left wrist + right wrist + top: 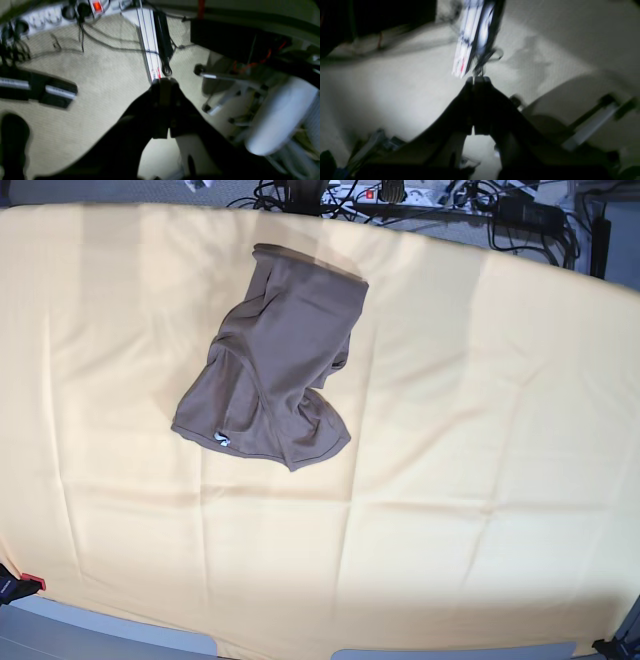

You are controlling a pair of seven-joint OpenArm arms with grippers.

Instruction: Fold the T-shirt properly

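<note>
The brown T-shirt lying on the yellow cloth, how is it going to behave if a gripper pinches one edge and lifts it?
The T-shirt lies crumpled in soft folds, so it is probably floppy and will drape and sag from a pinched edge. It looks thin, so likely light. Pushed across the yellow cloth, it would probably bunch up instead of sliding whole.

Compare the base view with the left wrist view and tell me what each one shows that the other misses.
Only the base view shows the brown T-shirt, lying crumpled on the pale yellow cloth, with no arm in sight. Only the left wrist view shows the left gripper, jaws together and holding nothing, above beige carpet, with a chair base to one side. Both take in the power strip and cables on the floor.
</note>
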